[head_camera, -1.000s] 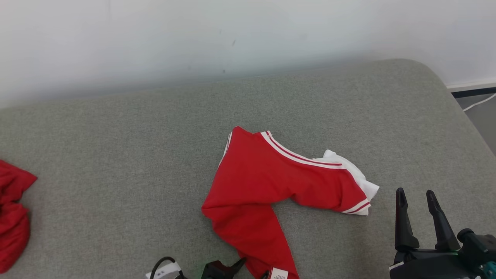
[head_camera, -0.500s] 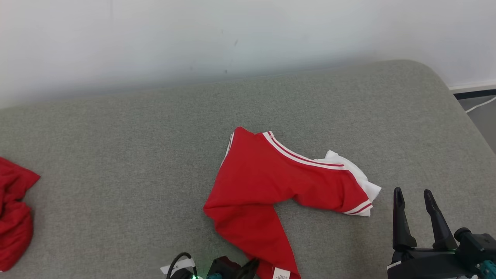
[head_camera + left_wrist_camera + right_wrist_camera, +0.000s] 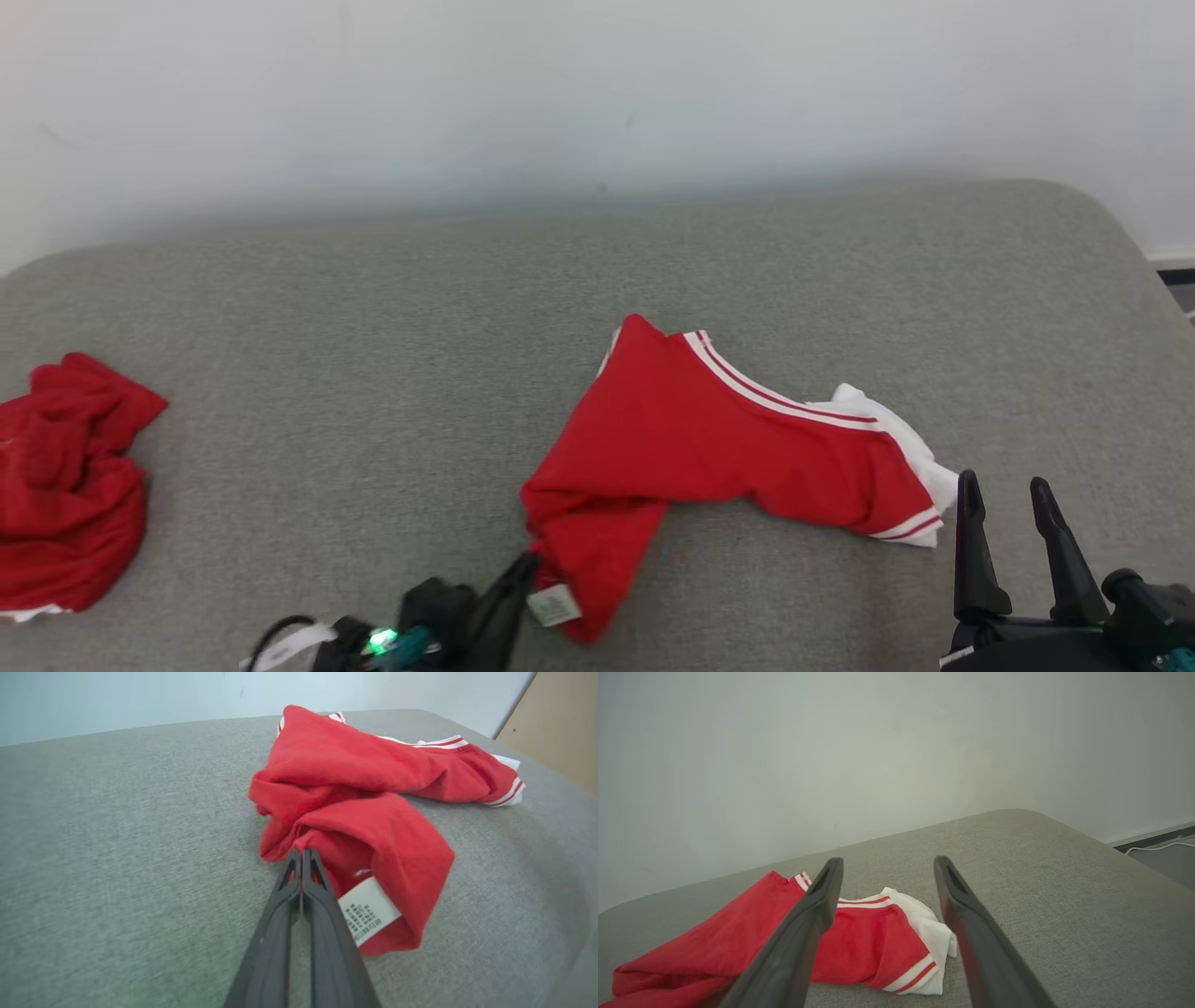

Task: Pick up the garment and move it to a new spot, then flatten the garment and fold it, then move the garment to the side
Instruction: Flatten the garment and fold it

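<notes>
One edge of this limp, light garment (image 3: pixel 709 439) is pinched in my left jaws. Right jaws open; I'd take the striped hem (image 3: pixel 911 973).

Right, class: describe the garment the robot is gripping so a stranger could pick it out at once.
Start at the grey cushioned surface below the pale wall. Right of its middle lies a red garment, its near corner pinched in the shut left gripper. Unlike the crumpled red heap at the far left, it is spread out, with white stripes and a white end.
</notes>
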Controlling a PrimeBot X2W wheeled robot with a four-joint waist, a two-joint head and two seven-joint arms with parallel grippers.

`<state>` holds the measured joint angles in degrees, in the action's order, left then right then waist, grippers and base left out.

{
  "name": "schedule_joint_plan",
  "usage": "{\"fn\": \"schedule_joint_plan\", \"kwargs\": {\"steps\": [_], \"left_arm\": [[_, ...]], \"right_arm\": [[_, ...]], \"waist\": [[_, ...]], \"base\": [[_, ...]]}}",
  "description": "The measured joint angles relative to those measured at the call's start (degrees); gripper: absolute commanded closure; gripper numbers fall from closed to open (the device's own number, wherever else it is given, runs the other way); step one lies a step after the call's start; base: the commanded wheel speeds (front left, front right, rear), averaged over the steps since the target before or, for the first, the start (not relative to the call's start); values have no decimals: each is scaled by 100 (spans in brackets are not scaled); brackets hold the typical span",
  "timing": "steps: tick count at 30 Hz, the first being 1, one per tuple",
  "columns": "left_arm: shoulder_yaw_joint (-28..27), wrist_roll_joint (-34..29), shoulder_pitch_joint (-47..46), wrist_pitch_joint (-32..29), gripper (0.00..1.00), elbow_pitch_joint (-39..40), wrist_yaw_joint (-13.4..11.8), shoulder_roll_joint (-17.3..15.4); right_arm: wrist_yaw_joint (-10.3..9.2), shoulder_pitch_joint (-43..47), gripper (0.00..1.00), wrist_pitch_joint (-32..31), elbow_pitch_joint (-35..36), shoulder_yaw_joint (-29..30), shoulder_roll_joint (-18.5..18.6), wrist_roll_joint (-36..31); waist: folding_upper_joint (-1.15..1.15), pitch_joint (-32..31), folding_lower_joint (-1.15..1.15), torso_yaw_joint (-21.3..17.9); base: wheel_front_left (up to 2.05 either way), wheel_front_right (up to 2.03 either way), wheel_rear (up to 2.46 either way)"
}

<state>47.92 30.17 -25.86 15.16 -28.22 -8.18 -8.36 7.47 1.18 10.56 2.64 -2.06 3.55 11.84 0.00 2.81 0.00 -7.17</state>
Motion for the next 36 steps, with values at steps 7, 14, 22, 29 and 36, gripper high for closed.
{"fn": "schedule_joint_plan", "kwargs": {"steps": [7,14,22,29,36], "left_arm": [[-638,53,609,-3,100,595,-227,-687],[-1157,268,1143,-3,100,1060,-509,-1133],[-1447,356,1458,-3,0,1288,-609,-1198],[-2109,-3,1733,-3,0,1944,-708,-883],[-3075,-588,2199,-3,0,2536,-703,-464]], "right_arm": [[0,75,0,12,-56,26,-19,22],[0,77,0,12,-110,14,-23,24],[0,103,0,-1,-155,19,-1,31],[0,175,0,-54,-161,38,7,31],[0,185,0,-125,-159,89,13,31]], "waist": [[0,-112,0,285],[0,-173,0,460],[0,-237,0,488],[0,-270,0,544],[0,-278,0,618]], "base": [[0,0,0],[0,0,0],[0,0,0],[0,0,0],[0,0,0]]}}
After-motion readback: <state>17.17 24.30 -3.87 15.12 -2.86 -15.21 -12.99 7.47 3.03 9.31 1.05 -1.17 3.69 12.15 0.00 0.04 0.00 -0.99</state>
